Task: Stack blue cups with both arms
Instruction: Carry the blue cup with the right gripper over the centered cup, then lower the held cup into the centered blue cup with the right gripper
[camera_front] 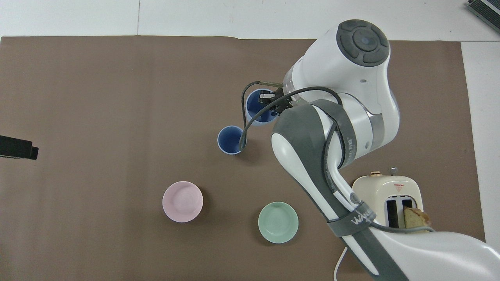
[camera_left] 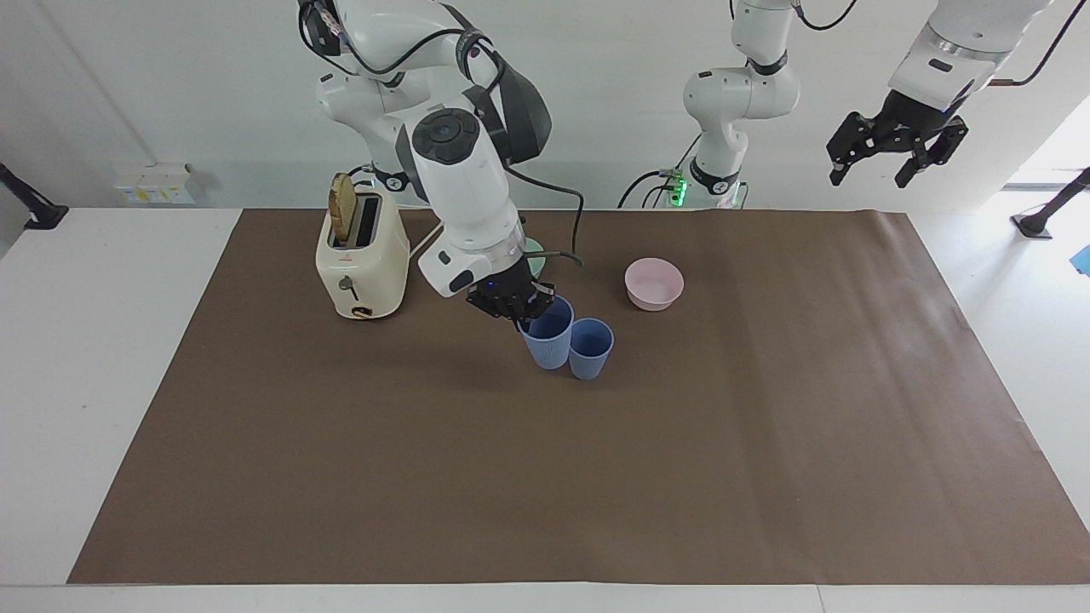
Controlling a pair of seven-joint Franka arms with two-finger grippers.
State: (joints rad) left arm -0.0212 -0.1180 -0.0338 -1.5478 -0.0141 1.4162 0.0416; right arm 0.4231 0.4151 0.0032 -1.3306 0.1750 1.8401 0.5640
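Where pinched by the right gripper (camera_left: 521, 313), at the rim on the side toward the right arm's end, 1 finger inside and 1 outside the wall: 1 blue cup (camera_left: 549, 338), mouth up and slightly tilted, low over the brown mat (camera_left: 596, 494), just beside the second blue cup (camera_left: 590, 351). Contact between the 2 cup walls: unclear. Second cup upright on the mat near the table's middle, free of any grip, farther from the robots than the pink bowl (camera_left: 654, 283) and the mint-green bowl (camera_front: 278, 222).

Likely light, thin, fairly stiff plastic with a matte, not very slippery skin. Unlikely to break, but easy to tip or shove with a sideways knock. Best taken at the rim, pinching the wall as here, leaving the tapered base clear to drop into the other mouth. Worth lifting above the standing rim before moving across.

Both cups empty, dark blue insides showing from above. Both bowls empty too. Cream toaster (camera_left: 362, 268) toward the right arm's end, near the robots, with 1 slice of toast (camera_left: 342, 217) standing in a slot.

Left gripper (camera_left: 877, 170) waiting high over the left arm's end of the table, fingers spread wide, holding nothing.
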